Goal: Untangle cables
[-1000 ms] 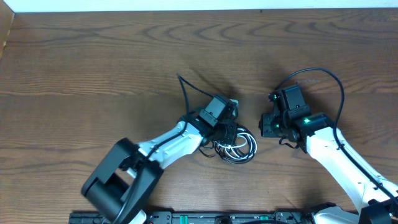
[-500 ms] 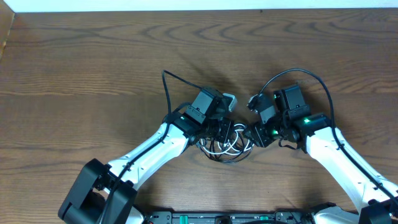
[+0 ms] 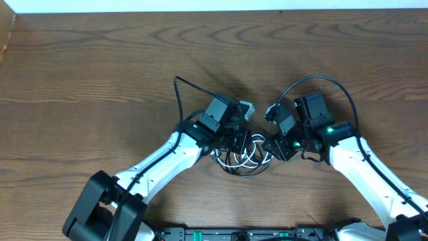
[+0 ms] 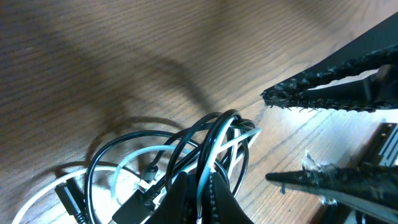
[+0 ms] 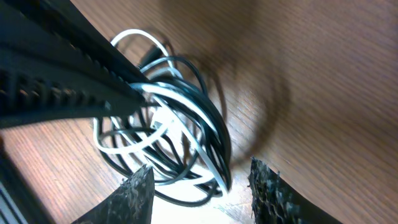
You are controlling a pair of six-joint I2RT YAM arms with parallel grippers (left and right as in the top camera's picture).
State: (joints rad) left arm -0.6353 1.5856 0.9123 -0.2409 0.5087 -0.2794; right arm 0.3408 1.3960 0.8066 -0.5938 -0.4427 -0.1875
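Observation:
The cables (image 3: 244, 156) hang as one tangled bundle of thin white and black loops over the wooden table between the two arms. My left gripper (image 3: 239, 142) is shut on several strands of the bundle; in the left wrist view its fingers (image 4: 205, 198) pinch white and black cords (image 4: 186, 155). My right gripper (image 3: 273, 146) is open at the bundle's right side. In the right wrist view its two fingers (image 5: 202, 186) straddle the end of the loops (image 5: 180, 124) without closing on them. A small black plug (image 4: 69, 200) lies among the loops.
The thicker black robot wires arch above each wrist: one (image 3: 184, 90) on the left, one (image 3: 321, 84) on the right. The left gripper's finger (image 5: 62, 74) crosses the right wrist view. The table's far edge meets a white wall (image 3: 214, 5).
Over the last second the left arm rose and the right gripper moved in to the bundle's right side. In the last half second almost nothing has moved.

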